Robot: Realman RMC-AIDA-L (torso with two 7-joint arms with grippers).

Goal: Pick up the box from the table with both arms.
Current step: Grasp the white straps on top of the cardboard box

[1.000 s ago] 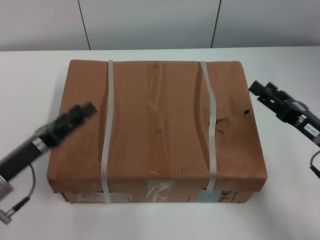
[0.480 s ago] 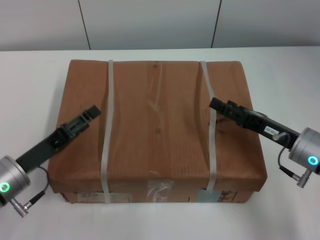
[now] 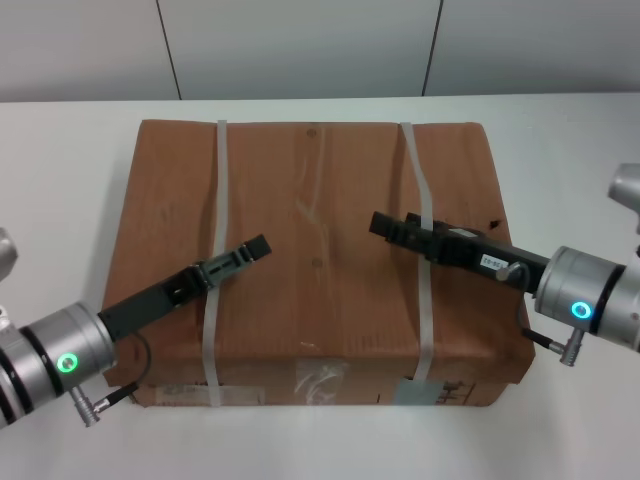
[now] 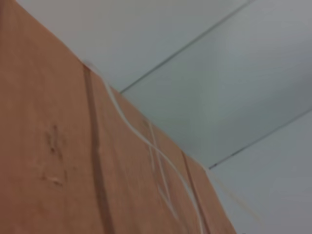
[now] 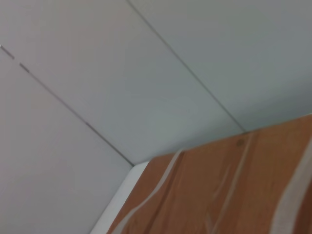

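The large flat brown cardboard box [image 3: 320, 170] lies in the middle of the white table [image 3: 60, 150], with two whitish straps [image 3: 213, 330] running front to back and black print on its front side. My left gripper [image 3: 255, 245] reaches in from the front left, over the box top just right of the left strap. My right gripper [image 3: 380, 222] reaches in from the right, over the top just left of the right strap [image 3: 425, 320]. The left wrist shows a green ring light, the right a blue one. The left wrist view shows the box top [image 4: 48, 146], and so does the right wrist view [image 5: 234, 195].
A grey panelled wall [image 3: 300, 45] stands behind the table's far edge. Bare table runs along both sides of the box and in a narrow band in front of it. Cables hang from both wrists near the box's front corners.
Both grippers have moved inward from the box's sides to above its top, and now point toward each other near the middle. The box has not moved.
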